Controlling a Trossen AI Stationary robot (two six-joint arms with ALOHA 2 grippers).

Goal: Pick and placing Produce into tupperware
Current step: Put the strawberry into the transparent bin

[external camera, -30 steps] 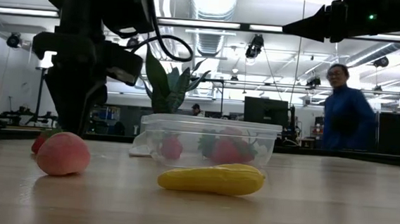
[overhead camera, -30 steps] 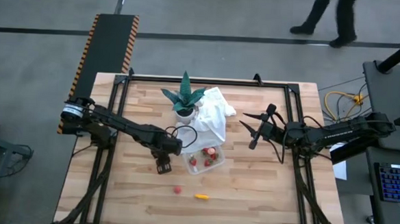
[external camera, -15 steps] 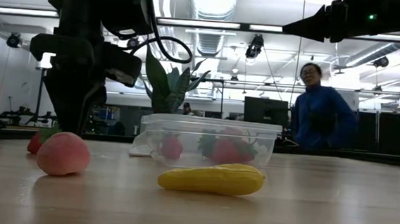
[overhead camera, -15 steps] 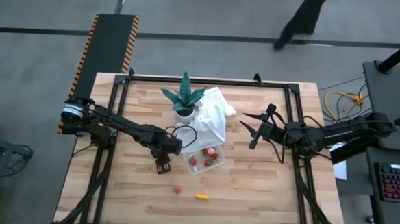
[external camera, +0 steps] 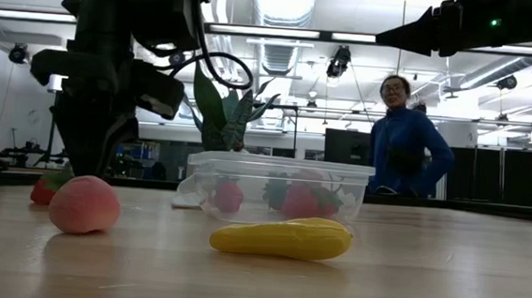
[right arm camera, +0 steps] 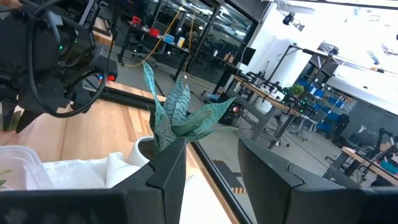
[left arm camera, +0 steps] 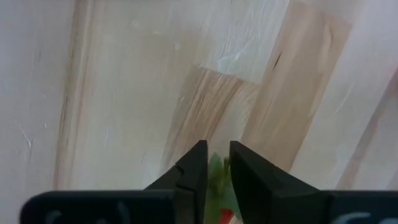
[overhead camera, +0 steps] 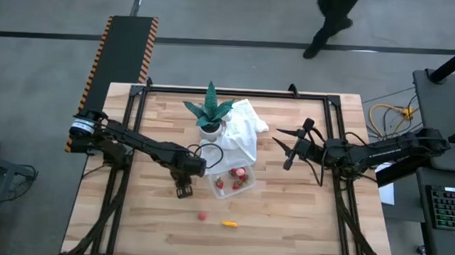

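My left gripper [overhead camera: 183, 191] points down at the table left of the tupperware and is shut on a red strawberry [external camera: 47, 188] with a green top [left arm camera: 216, 169]. The clear tupperware [overhead camera: 233, 181] holds several red produce pieces [external camera: 291, 200]. A pale pink piece [overhead camera: 202, 216] and a yellow elongated piece [overhead camera: 229, 222] lie on the wood nearer the front edge. My right gripper [overhead camera: 282, 148] hangs level and open, high over the table's right half, with nothing between its fingers [right arm camera: 168, 168]. My left gripper pinches the strawberry between its two fingers [left arm camera: 194, 165], coming from above and pointing down. The green leafy top [left arm camera: 216, 169] shows in the narrow gap, with a bit of red [left arm camera: 227, 216] farther back. The strawberry sits low at the table's surface; whether it is lifted clear cannot be told.
A green spiky plant in a white pot [overhead camera: 210, 111] and a white cloth [overhead camera: 244, 132] stand just behind the tupperware. Bare wood [overhead camera: 301, 217] lies to the front and right. A person [external camera: 403, 130] stands in the room beyond the table.
The person beyond the table has walked toward the left of the low view. My left arm and the strawberry at its fingers have shifted slightly left in the low view; my right arm and the other produce have kept their places.
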